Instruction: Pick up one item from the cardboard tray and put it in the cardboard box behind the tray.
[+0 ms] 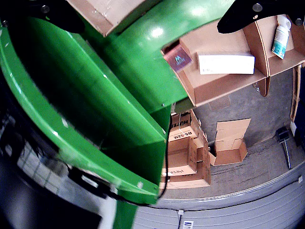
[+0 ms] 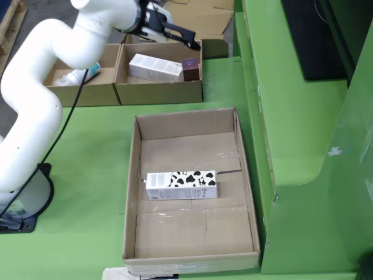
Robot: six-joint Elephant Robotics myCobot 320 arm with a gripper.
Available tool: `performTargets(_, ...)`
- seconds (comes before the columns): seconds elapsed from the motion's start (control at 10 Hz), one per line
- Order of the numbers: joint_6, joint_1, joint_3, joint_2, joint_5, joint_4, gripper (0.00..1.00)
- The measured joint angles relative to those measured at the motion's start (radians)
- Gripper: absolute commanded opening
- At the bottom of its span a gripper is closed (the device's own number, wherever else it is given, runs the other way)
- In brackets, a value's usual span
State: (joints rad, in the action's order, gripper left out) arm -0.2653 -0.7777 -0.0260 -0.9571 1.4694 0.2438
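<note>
Carton [image 2: 181, 185] in tray [image 2: 245, 175], box [image 2: 157, 92] behind

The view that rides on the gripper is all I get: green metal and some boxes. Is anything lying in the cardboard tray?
Observer: Yes. One cow-patterned carton lies flat in the cardboard tray.
Operator: Where is the gripper compared with that tray?
Observer: In the view from above, the gripper hangs over the cardboard box behind the tray, open and empty.
Operator: And where does the arm stand?
Observer: Its base sits on the green table, left of the tray in that view.
</note>
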Motion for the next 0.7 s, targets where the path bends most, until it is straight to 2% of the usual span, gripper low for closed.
performTargets(0.2, -0.038, 0.098, 0.0, -0.005, 0.095, -0.047, 1.0)
performTargets(0.7, -0.273, 0.33, 0.0, 0.009, 0.327, -0.28, 1.0)
